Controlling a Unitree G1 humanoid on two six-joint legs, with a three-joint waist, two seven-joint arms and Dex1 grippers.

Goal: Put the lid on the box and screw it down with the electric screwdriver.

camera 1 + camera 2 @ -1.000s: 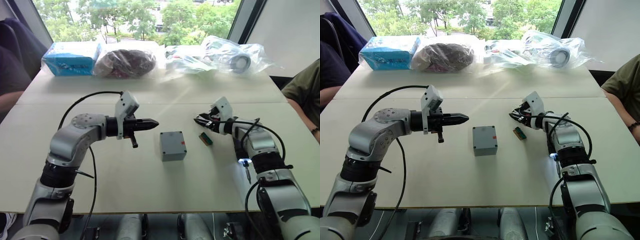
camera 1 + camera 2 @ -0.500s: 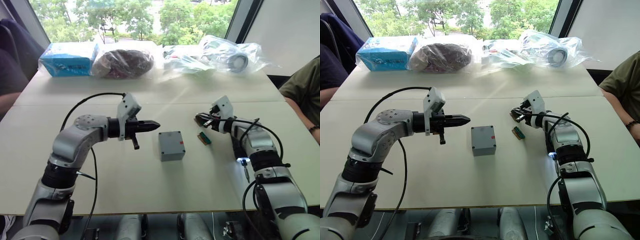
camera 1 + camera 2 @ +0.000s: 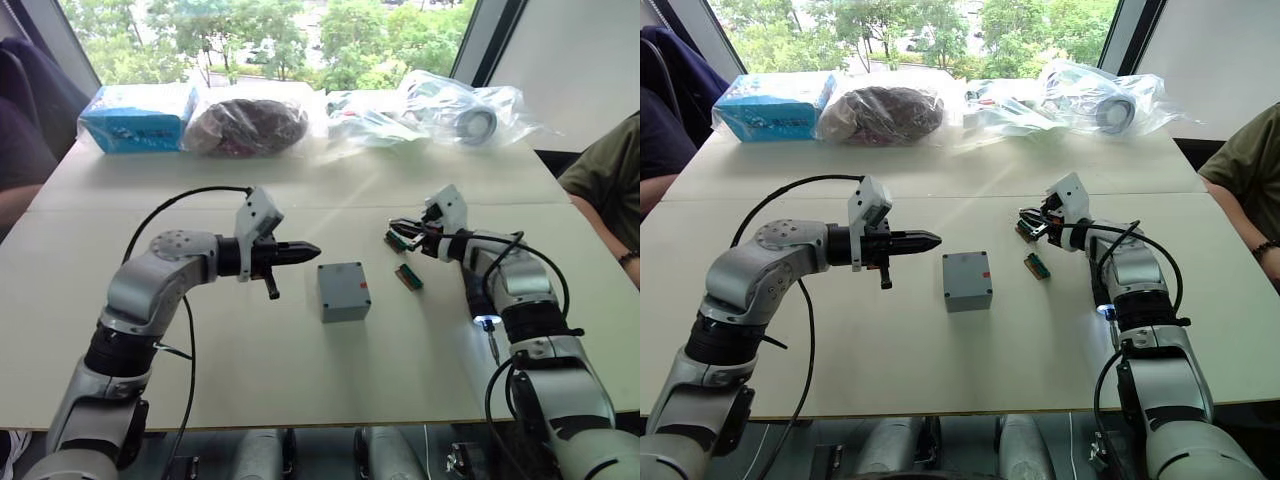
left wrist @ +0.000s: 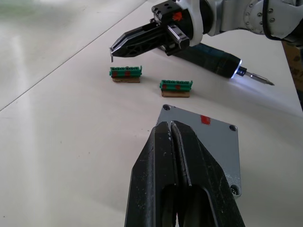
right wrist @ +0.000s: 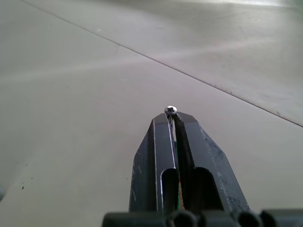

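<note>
The box (image 3: 344, 291) sits near the middle of the pale table (image 3: 300, 370), with the lid (image 4: 203, 142) already resting on top of it; a small red mark shows on the lid's top near its right edge. In the left wrist view the lid's flat grey top shows small holes at its corners.

The left gripper (image 3: 312, 248) hovers above the table just to the left of the box, its two black fingers pressed together and holding nothing, pointing toward the box.

The right gripper (image 3: 1024, 218) hangs over the table to the right of and beyond the box. Its fingers (image 5: 163, 137) are pinched on a small screw (image 5: 170, 110), whose cross-slotted head sits at the very tips. Just below the tips, two small green blocks (image 4: 126, 73) lie on the table, one nearer the box than the other.

The electric screwdriver (image 4: 215, 59) lies on the table beside the right forearm, well apart from the box, its light glowing at the tip; in the head views it is mostly hidden by the arm, so how it lies is hard to judge there.

Along the far edge of the table lie a blue packet (image 3: 140, 117) and several clear plastic bags (image 3: 460, 105).
</note>
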